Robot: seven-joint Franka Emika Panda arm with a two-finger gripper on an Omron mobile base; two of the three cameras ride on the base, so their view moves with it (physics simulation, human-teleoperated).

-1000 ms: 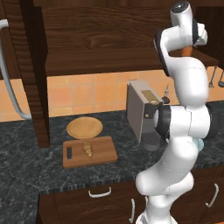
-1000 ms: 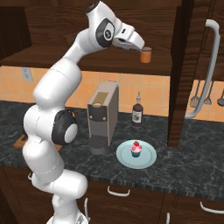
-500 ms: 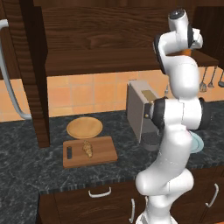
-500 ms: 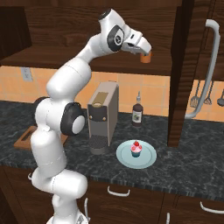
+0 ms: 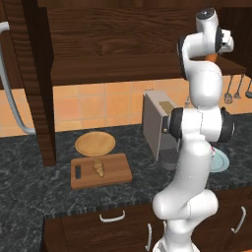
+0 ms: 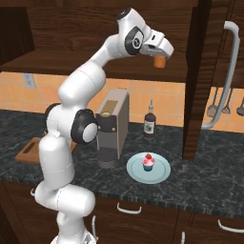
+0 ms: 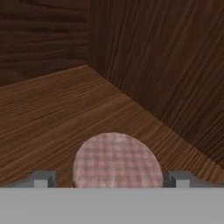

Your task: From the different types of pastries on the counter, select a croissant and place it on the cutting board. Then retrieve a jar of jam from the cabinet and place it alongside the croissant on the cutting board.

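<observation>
The croissant [image 5: 99, 166] lies on the wooden cutting board [image 5: 118, 172] on the counter at the left. A jar of jam [image 6: 160, 62] with an orange body stands on the cabinet shelf; in the hand view its pink checked lid [image 7: 116, 159] sits low in the middle. My gripper [image 6: 160, 56] is raised into the cabinet, right at the jar. It is open, with a fingertip [image 7: 43, 179] on each side of the lid and a gap on both sides. In the left base view the jar [image 5: 211, 57] peeks out as an orange patch behind the hand.
A coffee machine [image 6: 112, 128], a dark bottle [image 6: 149, 125] and a cupcake [image 6: 148, 163] on a pale plate [image 6: 162, 174] stand below the shelf. A round wooden plate [image 5: 95, 143] lies behind the board. The open cabinet door with its handle [image 6: 224, 71] hangs to the right.
The hand has moved further into the cabinet and now straddles the jar. The jar, croissant and board have not moved.
</observation>
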